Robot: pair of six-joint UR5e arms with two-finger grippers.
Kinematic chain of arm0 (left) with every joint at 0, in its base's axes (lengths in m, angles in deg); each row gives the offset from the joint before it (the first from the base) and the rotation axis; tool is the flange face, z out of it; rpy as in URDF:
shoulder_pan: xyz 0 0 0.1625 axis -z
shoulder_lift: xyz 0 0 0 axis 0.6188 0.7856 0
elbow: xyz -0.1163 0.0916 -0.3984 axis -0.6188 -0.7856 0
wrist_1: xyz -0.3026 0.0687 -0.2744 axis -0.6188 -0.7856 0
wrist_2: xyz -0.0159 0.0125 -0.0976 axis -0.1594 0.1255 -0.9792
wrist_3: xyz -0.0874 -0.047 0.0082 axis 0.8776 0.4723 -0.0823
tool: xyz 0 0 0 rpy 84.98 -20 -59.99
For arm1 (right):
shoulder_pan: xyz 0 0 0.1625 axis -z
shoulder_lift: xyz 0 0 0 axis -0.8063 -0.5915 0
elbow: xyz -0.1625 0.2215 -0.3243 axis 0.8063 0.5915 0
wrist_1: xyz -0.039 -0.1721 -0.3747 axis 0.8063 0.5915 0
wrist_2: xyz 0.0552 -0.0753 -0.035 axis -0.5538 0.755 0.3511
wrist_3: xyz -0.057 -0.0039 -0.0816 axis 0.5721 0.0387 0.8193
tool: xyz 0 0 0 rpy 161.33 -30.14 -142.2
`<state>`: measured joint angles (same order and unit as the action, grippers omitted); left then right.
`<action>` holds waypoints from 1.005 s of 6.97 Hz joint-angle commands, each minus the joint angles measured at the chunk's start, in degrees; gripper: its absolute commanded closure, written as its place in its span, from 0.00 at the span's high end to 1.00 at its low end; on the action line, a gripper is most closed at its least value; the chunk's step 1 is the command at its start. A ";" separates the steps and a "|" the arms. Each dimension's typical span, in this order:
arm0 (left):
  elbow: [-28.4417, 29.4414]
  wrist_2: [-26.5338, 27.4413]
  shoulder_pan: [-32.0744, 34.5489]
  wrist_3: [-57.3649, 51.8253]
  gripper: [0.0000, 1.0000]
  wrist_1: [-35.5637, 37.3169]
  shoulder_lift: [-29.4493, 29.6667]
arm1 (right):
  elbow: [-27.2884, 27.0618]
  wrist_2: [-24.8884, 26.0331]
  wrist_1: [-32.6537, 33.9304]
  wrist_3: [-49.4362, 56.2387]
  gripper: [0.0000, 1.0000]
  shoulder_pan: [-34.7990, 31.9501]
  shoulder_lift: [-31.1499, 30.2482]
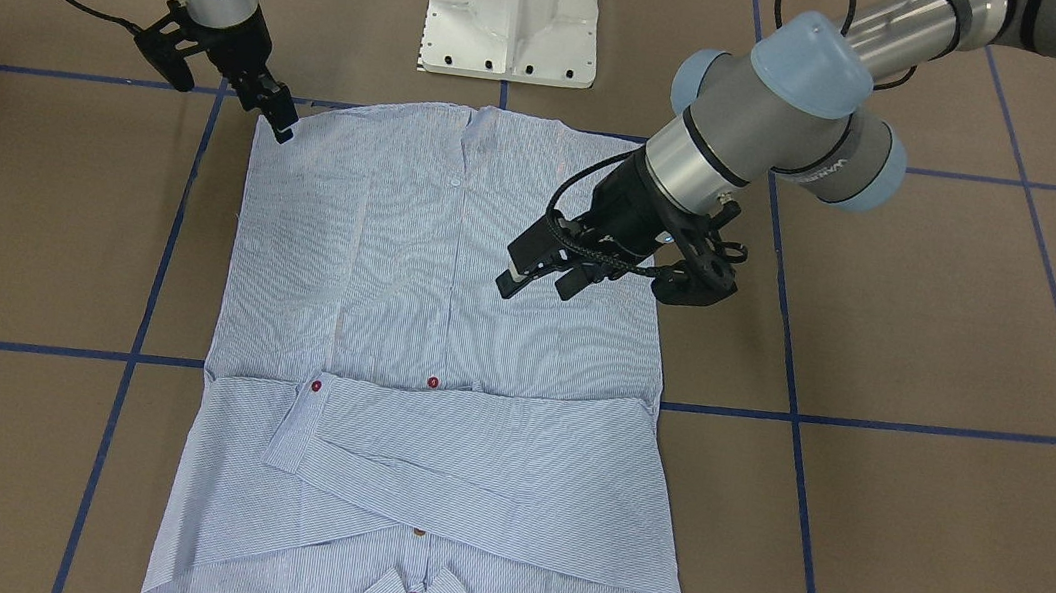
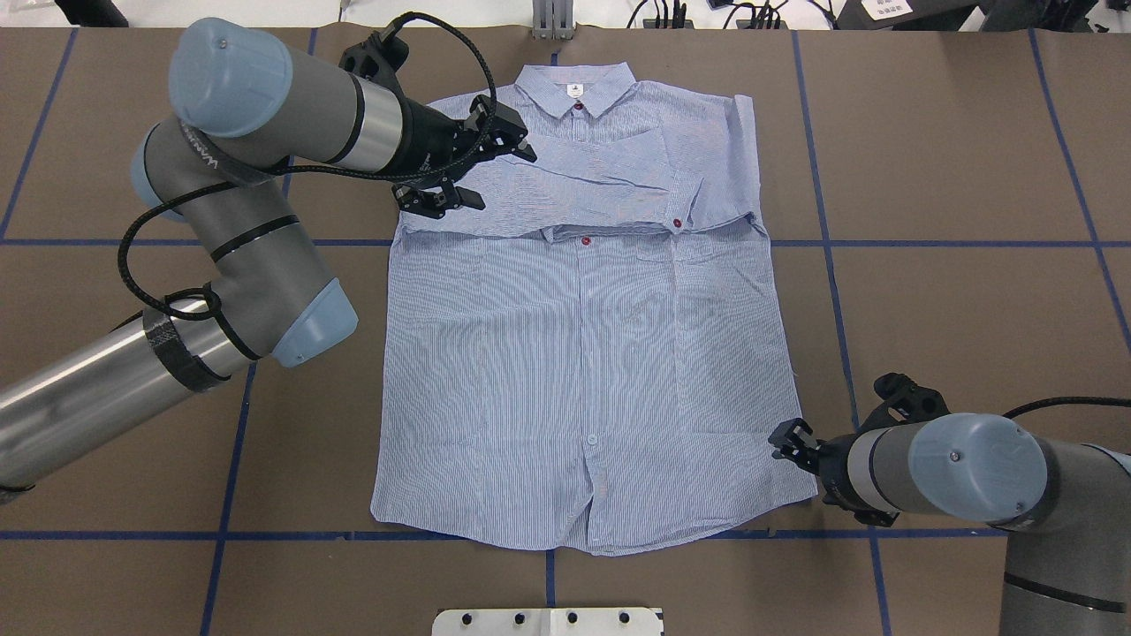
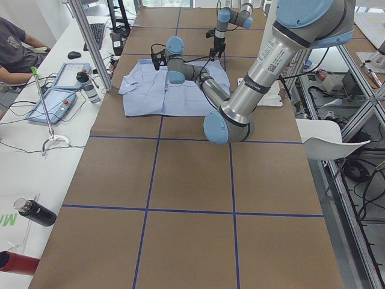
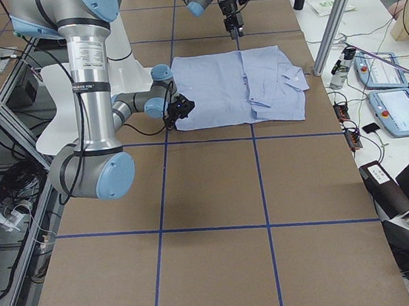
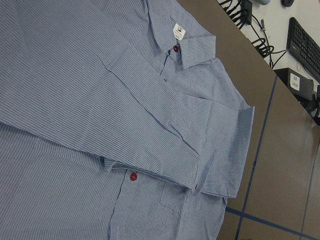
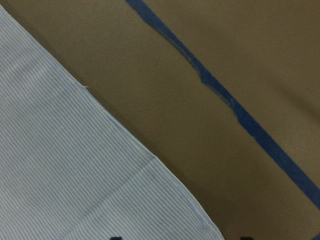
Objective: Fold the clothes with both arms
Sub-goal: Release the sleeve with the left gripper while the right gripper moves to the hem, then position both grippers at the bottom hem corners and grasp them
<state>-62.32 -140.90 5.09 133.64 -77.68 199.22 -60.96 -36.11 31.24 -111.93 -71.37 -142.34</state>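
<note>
The light blue striped shirt (image 2: 583, 371) lies flat and buttoned on the brown table, collar away from the robot. Both sleeves are folded across its chest (image 1: 468, 460). My left gripper (image 1: 540, 280) hovers open and empty above the shirt's left side, near the folded sleeves (image 2: 499, 172). Its wrist view shows the collar and a red button on the shirt (image 5: 133, 176). My right gripper (image 1: 276, 115) is low at the shirt's near right hem corner (image 2: 786, 446), open. Its wrist view shows that corner (image 6: 165, 200) between two dark fingertips at the frame's bottom edge.
The white pedestal base (image 1: 513, 8) stands just behind the hem. Blue tape lines (image 1: 925, 429) cross the table. In the exterior left view a side desk holds tablets (image 3: 60, 90), a bottle and a seated person (image 3: 15, 51).
</note>
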 commanded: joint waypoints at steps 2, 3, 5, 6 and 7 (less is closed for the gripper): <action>0.00 -0.11 0.01 -0.01 0.88 -0.07 -0.14 | 0.87 -0.40 0.04 0.07 0.76 0.32 -0.03; -0.18 -0.11 0.01 -0.01 0.88 -0.07 -0.14 | 1.05 -0.31 0.04 0.07 0.73 0.58 -0.03; -0.18 -0.11 0.10 -0.01 0.88 -0.07 -0.23 | 1.14 -0.31 -0.05 -0.02 0.63 1.11 -0.03; -0.18 -0.11 0.10 -0.01 0.88 -0.07 -0.23 | 1.22 -0.31 -0.05 -0.02 0.47 1.20 -0.03; -0.18 -0.19 0.10 0.08 0.88 -0.07 -0.14 | 1.14 -0.40 -0.05 0.07 0.12 1.20 -0.03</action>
<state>-62.49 -141.02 5.18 133.64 -77.75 199.02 -59.80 -36.45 31.20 -111.93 -70.24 -142.38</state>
